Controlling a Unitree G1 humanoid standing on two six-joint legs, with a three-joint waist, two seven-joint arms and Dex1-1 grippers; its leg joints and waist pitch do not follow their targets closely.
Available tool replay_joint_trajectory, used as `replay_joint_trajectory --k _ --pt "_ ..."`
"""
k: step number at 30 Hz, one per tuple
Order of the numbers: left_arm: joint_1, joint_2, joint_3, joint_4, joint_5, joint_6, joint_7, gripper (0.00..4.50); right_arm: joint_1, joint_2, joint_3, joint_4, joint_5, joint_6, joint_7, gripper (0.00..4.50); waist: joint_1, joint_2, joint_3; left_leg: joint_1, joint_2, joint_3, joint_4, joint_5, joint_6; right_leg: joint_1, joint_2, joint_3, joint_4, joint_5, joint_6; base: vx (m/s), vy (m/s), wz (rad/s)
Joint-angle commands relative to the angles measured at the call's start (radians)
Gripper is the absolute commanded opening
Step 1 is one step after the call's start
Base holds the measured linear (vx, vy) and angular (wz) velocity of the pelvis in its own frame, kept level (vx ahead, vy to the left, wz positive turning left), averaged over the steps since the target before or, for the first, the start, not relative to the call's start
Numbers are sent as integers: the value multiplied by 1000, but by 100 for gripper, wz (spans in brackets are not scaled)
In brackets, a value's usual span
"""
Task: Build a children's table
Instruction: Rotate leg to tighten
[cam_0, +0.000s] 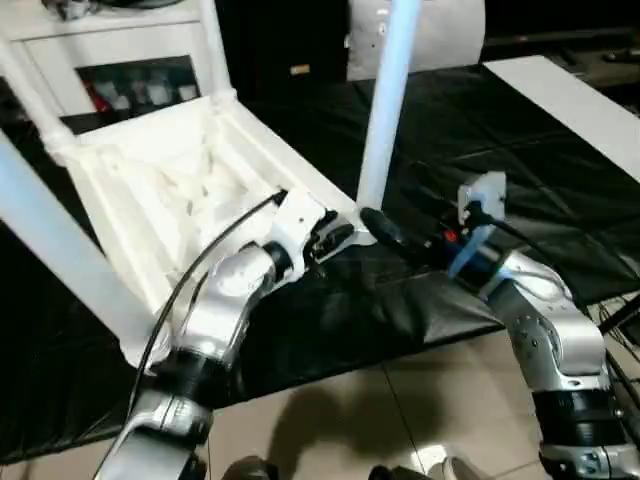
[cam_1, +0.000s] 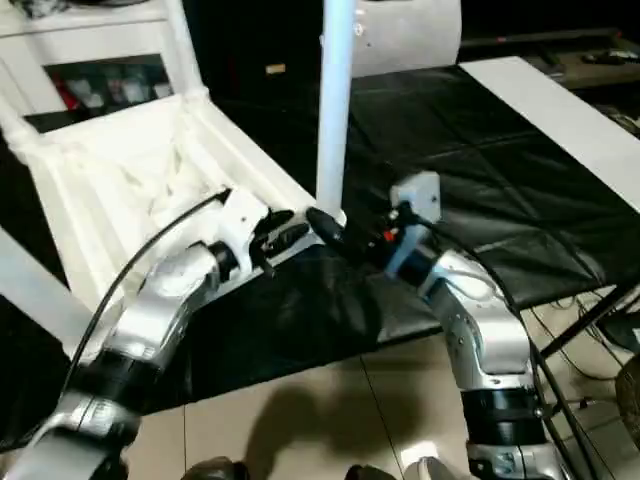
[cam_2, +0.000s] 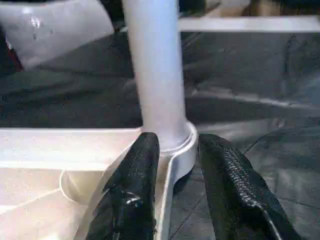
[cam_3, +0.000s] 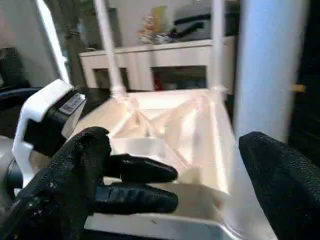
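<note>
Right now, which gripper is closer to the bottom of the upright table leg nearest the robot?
Left. The left gripper has its fingers on either side of the corner socket holding the table leg. The right gripper sits open just beside that leg's base.

The children's table (cam_1: 130, 165) lies upside down on a black cloth (cam_1: 470, 160), its ribbed underside facing up. One white leg (cam_1: 336, 105) stands upright in the near corner socket (cam_1: 330, 213); another leg (cam_1: 182, 45) rises at the far corner. The left gripper (cam_1: 287, 231) sits at the tabletop's near edge, just beside that socket, its black fingers slightly parted. The right gripper (cam_1: 335, 232) reaches in from the other side, one black finger (cam_1: 330, 228) near the base of the upright leg. Behind stands a white cabinet (cam_1: 80, 60).
</note>
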Motion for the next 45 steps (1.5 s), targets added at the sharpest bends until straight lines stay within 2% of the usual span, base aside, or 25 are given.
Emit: replay_joint_trajectory --k 1,6,7,8,9,11,12,13,14,17,20,22,23,24,25,31,36,41,42,43,44,45 --pt "37 8 -1 -83 -35 28 -12 186 -21 11 9 -18 23 10 0 450 0 -8 -58 4 55 -10 -82 -202 71 61 -70 63 -82 -305 -159 0 0 0" --pt "120 26 2 -209 -55 79 -18 229 -55 40 24 19 -4 1 -33 450 -3 -2 -61 3 55 -9 -83 -188 56 61 -69 65 -73 -252 -168 0 0 0" --pt "136 32 -1 -233 -59 88 -27 229 -69 47 24 41 -18 -4 -51 450 -3 -2 -60 6 51 -6 -81 -192 55 60 -66 66 -78 -267 -158 0 0 0" --pt "154 40 -5 -258 -67 94 -42 234 -88 53 23 71 -33 -12 -72 450 -3 2 -62 6 53 -9 -84 -191 46 60 -69 66 -74 -269 -165 0 0 0" --pt "177 54 -7 -294 -84 106 -60 254 -121 62 15 124 -52 -30 -102 450 -5 0 -59 5 51 -6 -84 -196 44 59 -67 66 -79 -279 -160 0 0 0" --pt "186 60 -7 -307 -93 112 -69 271 -137 65 12 150 -59 -39 -112 450 -4 4 -64 10 51 -5 -81 -195 32 58 -66 67 -75 -265 -168 0 0 0" --pt "202 81 -9 -323 -107 113 -96 273 -168 70 8 198 -72 -58 -125 450 -4 3 -63 9 49 -4 -81 -192 31 59 -63 67 -74 -249 -167 0 0 0" --pt "212 94 -9 -331 -115 115 -113 299 -186 73 7 221 -75 -65 -128 450 -4 1 -66 8 50 -6 -82 -183 30 61 -65 67 -68 -232 -174 0 0 0" --pt "212 94 -9 -331 -115 115 -113 299 -186 73 7 221 -75 -65 -128 450 -5 3 -66 9 49 -5 -81 -179 32 60 -62 66 -68 -218 -174 0 0 0" --pt "233 124 -1 -374 -145 146 -145 320 -231 75 3 283 -78 -85 -125 450 -4 -2 -71 10 50 -3 -77 -152 39 64 -64 68 -58 -178 -193 0 0 0" --pt "244 140 1 -406 -160 168 -160 337 -272 74 -10 360 -94 -124 -144 450 -3 -1 -72 11 49 -1 -75 -143 41 64 -66 68 -58 -182 -198 0 0 0" --pt "250 148 -1 -419 -171 176 -168 367 -293 71 -21 402 -107 -144 -169 450 -4 -2 -69 11 47 1 -75 -152 40 64 -64 68 -60 -201 -196 0 0 0" --pt "255 151 -4 -425 -180 181 -178 374 -306 68 -32 430 -113 -153 -190 450 -5 -7 -72 12 47 2 -75 -148 38 65 -64 68 -60 -205 -197 0 0 0" --pt "257 153 -5 -428 -187 184 -185 374 -315 66 -40 449 -116 -158 -203 450 -3 -5 -72 12 47 1 -75 -144 35 65 -65 68 -57 -207 -198 0 0 0" --pt "262 157 -9 -434 -193 187 -195 394 -323 63 -46 468 -122 -164 -219 450 -3 -5 -72 12 46 2 -74 -138 35 65 -63 69 -59 -209 -196 0 0 0" --pt "295 201 -23 -480 -230 234 -256 446 -357 32 -66 579 -157 -221 -272 450 -3 -3 -76 12 44 5 -67 -105 49 66 -60 68 -50 -166 -207 0 0 0" --pt "289 211 -14 -475 -225 235 -243 446 -385 9 -91 664 -173 -261 -317 450 -3 -4 -75 12 42 6 -66 -115 51 66 -58 69 -52 -189 -209 0 0 0" --pt "267 178 -18 -445 -179 214 -161 446 -353 18 -85 614 -158 -242 -287 450 -3 -8 -73 12 41 8 -64 -141 54 66 -58 70 -57 -232 -189 0 0 0" --pt "261 166 -18 -435 -168 222 -136 446 -332 25 -78 576 -147 -216 -277 450 -5 -12 -71 10 40 9 -64 -141 56 67 -56 70 -57 -237 -185 0 0 0" --pt "253 143 -20 -417 -149 226 -89 446 -283 36 -58 493 -134 -173 -262 450 -2 -13 -70 10 40 9 -65 -138 58 67 -54 72 -59 -244 -167 0 0 0" --pt "251 135 -19 -410 -142 224 -72 446 -263 38 -51 460 -130 -158 -259 450 -4 -12 -70 10 41 8 -65 -139 59 67 -54 72 -58 -247 -165 0 0 0" --pt "249 128 -18 -404 -136 222 -58 446 -246 39 -44 432 -126 -144 -256 450 -4 -14 -67 11 40 8 -67 -146 60 65 -53 72 -65 -270 -146 0 0 0"
